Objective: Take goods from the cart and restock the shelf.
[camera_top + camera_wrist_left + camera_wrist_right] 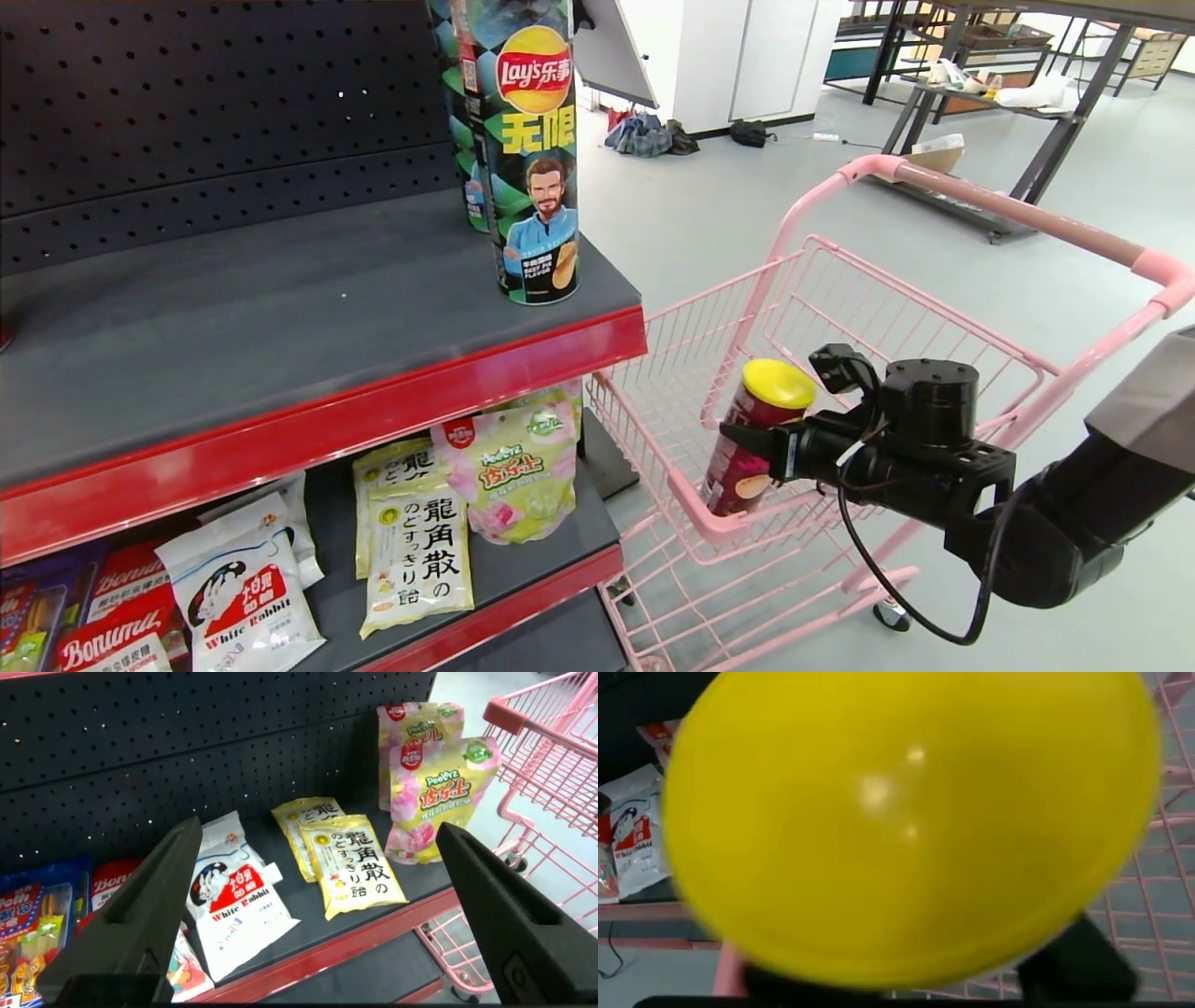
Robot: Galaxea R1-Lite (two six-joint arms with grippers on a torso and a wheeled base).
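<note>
Shelving fills your left side: a grey upper board [233, 308] with a red front edge, and a lower shelf [523, 569] under it. On that lower shelf, going rightwards, you have red packs [112, 635], a white bag [247, 588], two yellow sachets [415, 551] leaning back, and a green-and-pink pouch [509, 481] propped up near the shelf's right end. Your left gripper [318, 831] hangs in front of this lower shelf with its jaws spread wide and nothing between them. Past its fingers [149, 915] the wrist camera looks onto the same white bag [234, 896], sachets [355, 863] and pouches [434, 793].

At the right end of the upper board two tall chip cans stand upright. The front can [534, 159] sits close to the red edge, and the second can [467, 140] is just behind it.

Right of the shelf stands the pink cart [1018, 219], its near corner just beside the shelf end. The red can [738, 476] with the yellow lid [778, 383] is inside the basket at that near corner, tilted, with the lid above the basket rim. You cannot tell whether its base touches the cart floor. Your right gripper [747, 437] comes in from the right and is closing around the can's upper body. In its wrist camera the yellow lid [906, 821] sits right up against the lens.
</note>
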